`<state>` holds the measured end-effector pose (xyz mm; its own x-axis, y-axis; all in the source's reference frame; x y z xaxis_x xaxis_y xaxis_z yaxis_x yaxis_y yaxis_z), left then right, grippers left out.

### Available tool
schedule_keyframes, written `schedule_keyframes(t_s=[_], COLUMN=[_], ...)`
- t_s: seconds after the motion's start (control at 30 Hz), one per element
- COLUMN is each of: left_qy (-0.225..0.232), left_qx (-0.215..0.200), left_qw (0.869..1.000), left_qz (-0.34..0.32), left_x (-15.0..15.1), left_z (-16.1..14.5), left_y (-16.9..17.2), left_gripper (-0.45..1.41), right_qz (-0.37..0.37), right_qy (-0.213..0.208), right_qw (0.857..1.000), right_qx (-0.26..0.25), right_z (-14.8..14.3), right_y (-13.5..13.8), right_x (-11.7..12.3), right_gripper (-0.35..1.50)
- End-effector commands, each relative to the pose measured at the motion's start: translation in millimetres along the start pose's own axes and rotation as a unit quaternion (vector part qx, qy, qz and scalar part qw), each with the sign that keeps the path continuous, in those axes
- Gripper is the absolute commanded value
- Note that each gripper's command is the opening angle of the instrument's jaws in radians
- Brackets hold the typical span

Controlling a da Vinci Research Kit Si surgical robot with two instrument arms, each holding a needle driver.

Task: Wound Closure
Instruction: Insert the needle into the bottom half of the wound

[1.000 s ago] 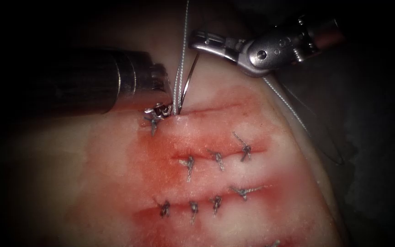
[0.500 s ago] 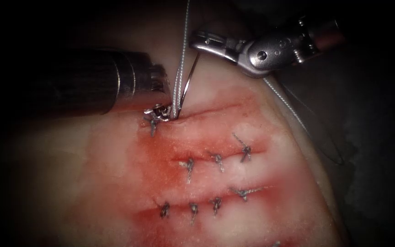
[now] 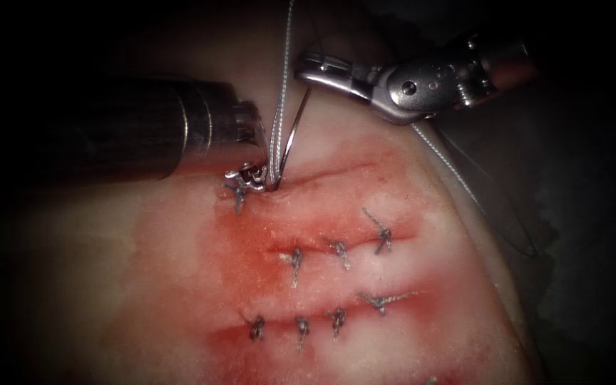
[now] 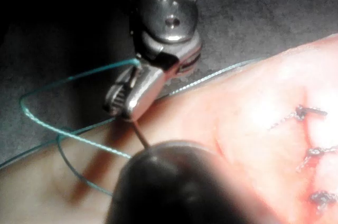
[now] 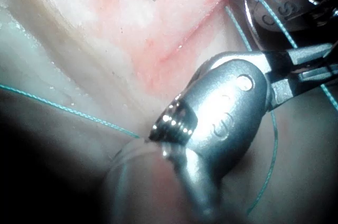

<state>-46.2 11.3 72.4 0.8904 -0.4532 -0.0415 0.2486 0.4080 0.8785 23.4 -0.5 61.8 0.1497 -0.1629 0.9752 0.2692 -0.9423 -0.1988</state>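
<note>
In the endoscope view the right tool (image 3: 309,65) comes in from the upper right, its jaws shut on the curved needle (image 3: 295,125) near its tail end. The needle arcs down, and its point sits in the tissue (image 3: 408,299) at the left end of the upper cut (image 3: 336,171). The thread (image 3: 284,64) rises straight up from that spot. The left tool's (image 3: 246,174) tip rests on the tissue just left of the needle's point, beside a knot. The left wrist view shows the right tool (image 4: 124,105) gripping the needle (image 4: 140,135).
Two rows of tied stitches (image 3: 338,249) (image 3: 299,328) cross the red-stained tissue below the upper cut. Loose thread (image 3: 458,175) trails off the tissue's right edge, and loops of it (image 4: 58,84) lie on the dark mat. The left tool's dark shaft (image 3: 122,128) covers the upper left.
The right tool has tipped slightly and shifted a little downward. The needle's point has sunk a bit lower into the tissue at the cut's left end. The left tool has stayed put.
</note>
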Motion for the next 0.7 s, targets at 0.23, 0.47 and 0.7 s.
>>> schedule_keyframes(t_s=[0.23,0.47,0.7], left_qy=[-0.001,0.000,0.001], left_qx=[-0.001,0.000,0.000], left_qw=[1.000,1.000,1.000], left_qz=[0.001,0.002,0.003], left_x=[-1.0,-0.9,-0.9], left_z=[-0.2,-0.2,-0.2], left_y=[0.5,0.4,0.4], left_gripper=[-0.45,-0.45,-0.45], right_qz=[-0.002,-0.028,-0.062], right_qy=[0.007,0.006,0.009], right_qw=[1.000,0.999,0.998], right_qx=[-0.014,-0.018,-0.022], right_z=[0.6,0.7,0.8], right_y=[0.3,0.2,-0.2], right_x=[0.9,0.8,0.5], right_gripper=[-0.35,-0.35,-0.35])
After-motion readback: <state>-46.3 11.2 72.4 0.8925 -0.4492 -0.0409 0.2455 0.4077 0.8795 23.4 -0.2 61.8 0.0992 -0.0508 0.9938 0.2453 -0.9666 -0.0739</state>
